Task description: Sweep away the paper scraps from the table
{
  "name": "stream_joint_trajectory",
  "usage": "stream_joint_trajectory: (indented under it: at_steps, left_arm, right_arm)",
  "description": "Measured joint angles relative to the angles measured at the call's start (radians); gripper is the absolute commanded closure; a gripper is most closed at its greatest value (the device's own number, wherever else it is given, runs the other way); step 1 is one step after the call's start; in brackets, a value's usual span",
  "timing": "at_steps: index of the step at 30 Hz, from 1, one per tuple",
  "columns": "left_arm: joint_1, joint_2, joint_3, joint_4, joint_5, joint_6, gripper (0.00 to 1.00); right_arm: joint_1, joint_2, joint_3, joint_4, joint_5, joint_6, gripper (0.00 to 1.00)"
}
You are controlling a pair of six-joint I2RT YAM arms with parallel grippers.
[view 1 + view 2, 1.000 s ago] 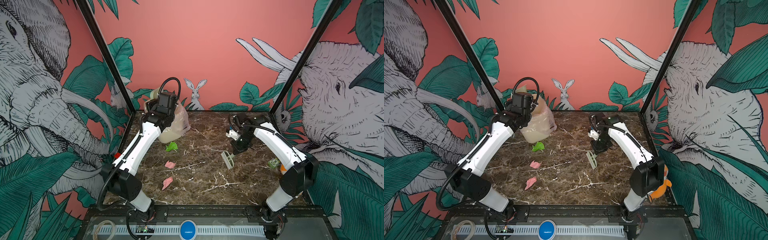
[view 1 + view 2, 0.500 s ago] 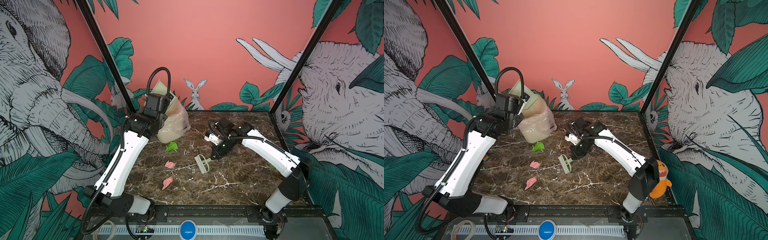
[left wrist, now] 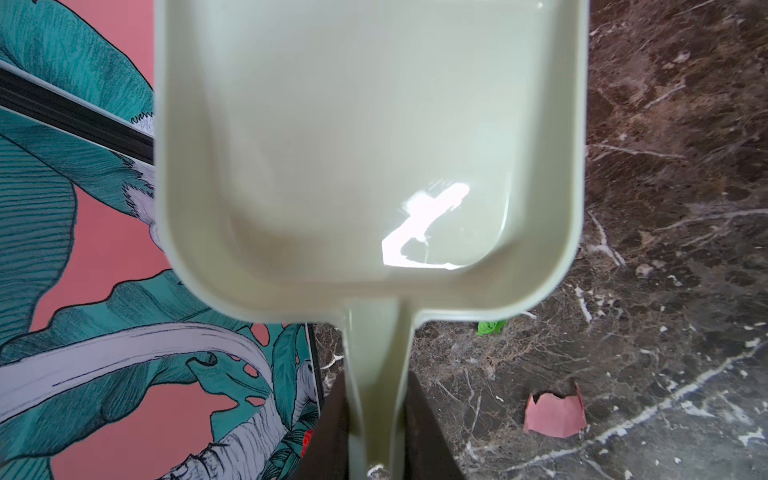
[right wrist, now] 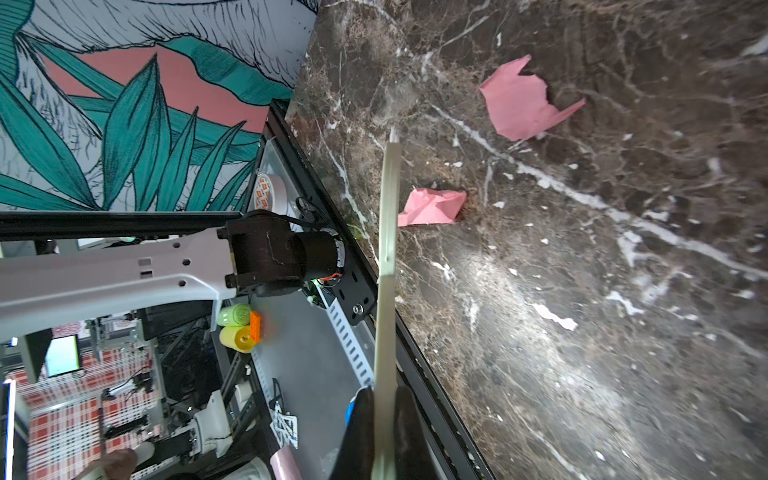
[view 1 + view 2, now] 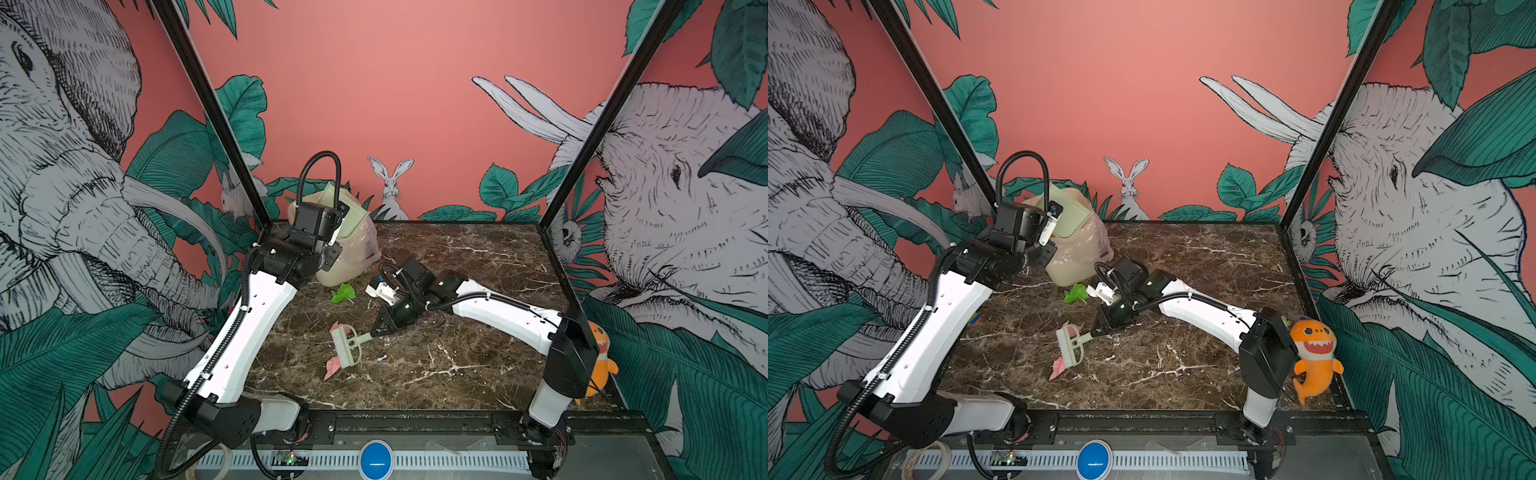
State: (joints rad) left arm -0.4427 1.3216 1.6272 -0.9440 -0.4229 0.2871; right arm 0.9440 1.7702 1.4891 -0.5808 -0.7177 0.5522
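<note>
Two grips: left hand [image 3: 376, 432] pinches dustpan [image 3: 353, 145] at bagged bin [image 5: 353, 259]; right hand [image 4: 384, 432] pinches brush [image 5: 347, 347] beside pink scraps [image 5: 332, 368].

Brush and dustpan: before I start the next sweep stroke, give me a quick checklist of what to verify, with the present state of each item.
1. Right gripper grip on the brush: ok, shut on the handle.
2. Left gripper grip on the dustpan: ok, shut on its handle.
3. Dustpan set down on the table to catch: not ok, it is held up by the bagged bin.
4. Dustpan empty: ok, as far as the left wrist view shows.
5. Table swept: not ok, two pink scraps lie by the brush and a green scrap lies near the bin.
6. Bristles touching the table: cannot tell.
</note>
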Motion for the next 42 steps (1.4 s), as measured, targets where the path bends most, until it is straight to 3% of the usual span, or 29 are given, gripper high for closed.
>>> stream_joint_trajectory:
  at_steps: [10, 18, 24, 34, 42]
  left_arm:
    - [0.0, -0.068, -0.093, 0.001, 0.071, -0.05, 0.84]
    - [0.0, -0.103, -0.146, 0.002, 0.1, -0.067, 0.84]
    - [0.0, -0.134, -0.167, 0.003, 0.117, -0.071, 0.84]
    - [0.0, -0.146, -0.196, 0.016, 0.163, -0.085, 0.84]
    - [0.0, -0.144, -0.196, 0.031, 0.208, -0.097, 0.84]
  right_arm:
    - [0.073, 0.164, 0.068, 0.111, -0.018, 0.094, 1.0]
    - [0.089, 0.215, 0.093, 0.07, 0.058, 0.102, 1.0]
    - [0.045, 0.183, 0.019, 0.047, 0.108, 0.095, 1.0]
    - [-0.065, -0.011, -0.085, -0.069, 0.204, 0.064, 1.0]
    - [-0.053, -0.016, -0.062, -0.089, 0.195, 0.061, 1.0]
